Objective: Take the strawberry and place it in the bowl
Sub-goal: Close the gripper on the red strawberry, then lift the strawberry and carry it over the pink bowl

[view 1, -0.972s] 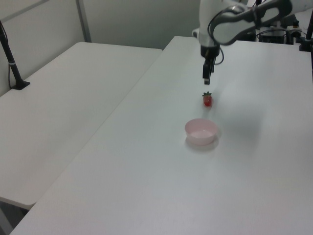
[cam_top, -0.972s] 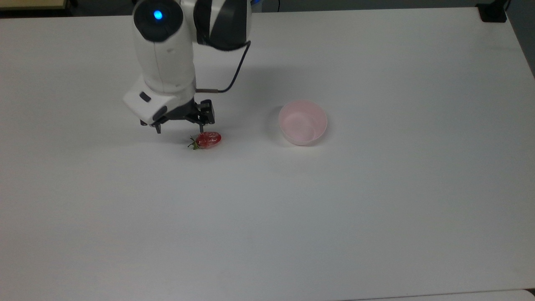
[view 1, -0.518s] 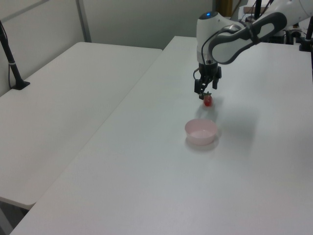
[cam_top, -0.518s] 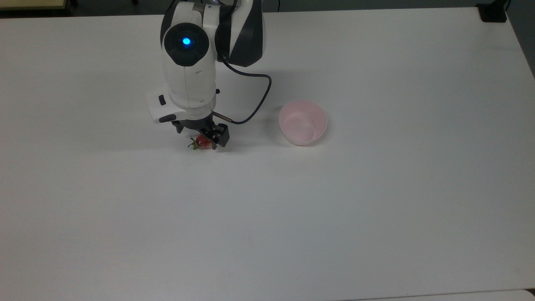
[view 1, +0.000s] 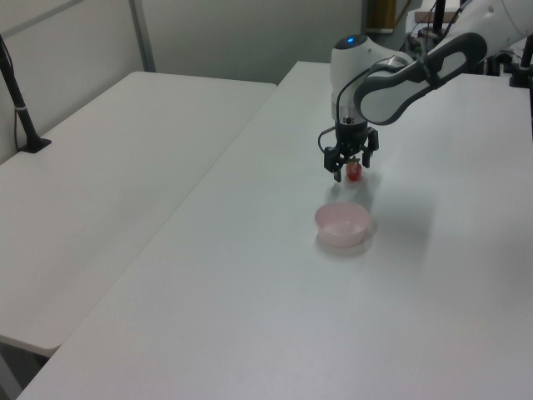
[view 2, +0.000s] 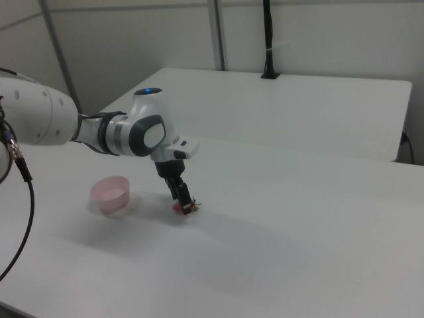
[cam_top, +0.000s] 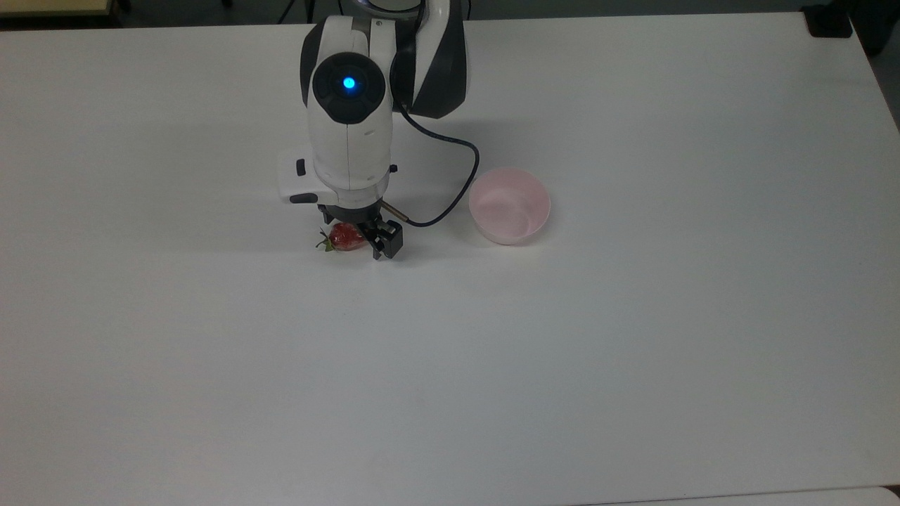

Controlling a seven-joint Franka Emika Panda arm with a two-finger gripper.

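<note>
Strawberry [cam_top: 343, 237] is lying on the white desk [cam_top: 633, 316] left of frame centre in the top view, between the spread fingers of the hand [cam_top: 355, 237], which is pointing straight down. Bowl [cam_top: 509, 204] is sitting near, toward the top view's right.

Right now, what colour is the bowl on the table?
Pale pink, plain with no pattern. The bowl shows best in the top view, standing empty on the white table.

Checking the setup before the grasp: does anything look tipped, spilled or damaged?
Nothing stands out. The bowl sits upright and empty on the table. The strawberry lies on its side, whole, stem toward the top view's left, with the open gripper down around it.
</note>
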